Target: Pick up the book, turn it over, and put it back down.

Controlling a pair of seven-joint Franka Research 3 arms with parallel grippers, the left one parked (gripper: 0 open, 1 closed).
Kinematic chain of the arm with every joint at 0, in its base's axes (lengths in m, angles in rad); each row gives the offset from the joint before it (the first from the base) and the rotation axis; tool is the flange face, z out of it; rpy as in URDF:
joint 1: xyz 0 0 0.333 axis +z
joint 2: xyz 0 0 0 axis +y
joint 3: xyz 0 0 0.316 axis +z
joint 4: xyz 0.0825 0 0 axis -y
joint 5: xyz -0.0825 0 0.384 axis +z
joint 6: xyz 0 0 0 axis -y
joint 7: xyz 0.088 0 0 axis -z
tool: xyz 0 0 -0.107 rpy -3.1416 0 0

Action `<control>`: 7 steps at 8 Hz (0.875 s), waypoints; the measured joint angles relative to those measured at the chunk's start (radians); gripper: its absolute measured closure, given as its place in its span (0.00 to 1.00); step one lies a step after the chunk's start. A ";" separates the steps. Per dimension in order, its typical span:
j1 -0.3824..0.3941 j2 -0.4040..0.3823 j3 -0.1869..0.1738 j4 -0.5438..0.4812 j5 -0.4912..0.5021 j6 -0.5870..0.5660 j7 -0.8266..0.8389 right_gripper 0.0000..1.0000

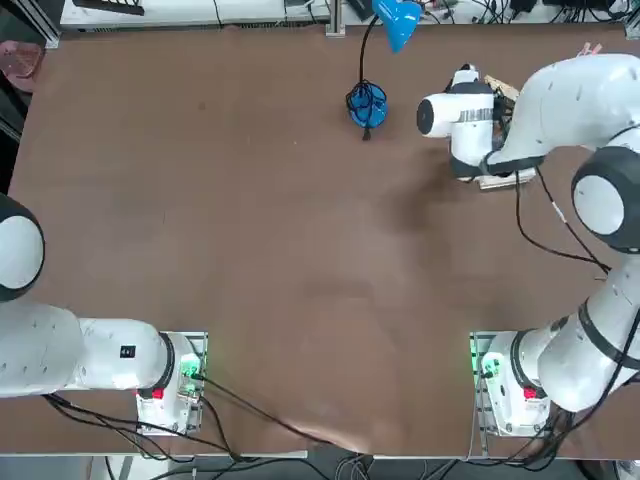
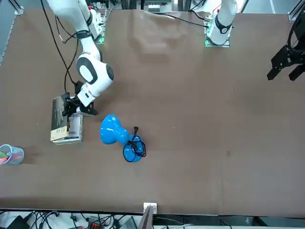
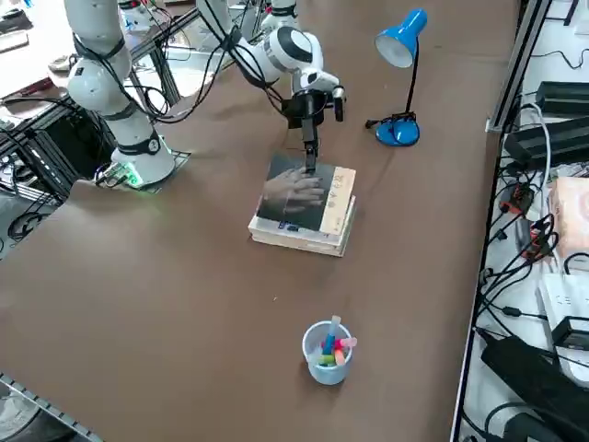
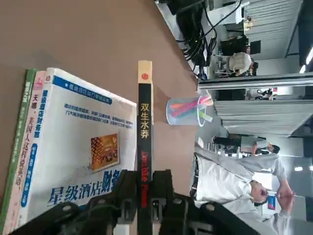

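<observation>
- Right claw [image 4: 145,196]: found above the stack of books [image 4: 78,122], clamped on the book [image 4: 145,122], one finger over and one under.
- Book location: directly between the fingers, roughly level over the stack. Whether its underside touches the stack cannot be confirmed.
- Orientation: dark grey cover with the pale hand-like image faces up; the spine is on the side towards the robot's left. Long axis appears to run outward from the arm bases.
- Assessment: the gripped spine side is the relation that governs the next move. If the turn remains to be made, the book would need lifting well off the stack, then rolling about its long axis. If already made, lowering onto the stack should suffice.
- Risk: the free side may sag or catch the stack; a loose clamp could let the cover slip.
- Nearer arm: the right one, already engaged.
- Surface: brown table [image 3: 184,313]. Cup of coloured pens [image 3: 329,353] stands to the robot's right of the stack; blue lamp [image 2: 110,129] stands to its left.
- Room: a person in a white top [image 4: 220,178] is visible past the stack, beyond the table edge.
</observation>
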 joint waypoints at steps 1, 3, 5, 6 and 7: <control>0.007 0.023 0.000 0.000 -0.009 -0.003 0.034 0.89; 0.015 0.051 0.000 0.000 -0.017 -0.006 0.080 0.89; 0.026 0.073 0.000 -0.001 -0.045 -0.018 0.145 0.89; 0.032 0.093 0.000 -0.001 -0.064 -0.028 0.186 0.89; 0.037 0.111 0.000 -0.001 -0.074 -0.033 0.215 0.89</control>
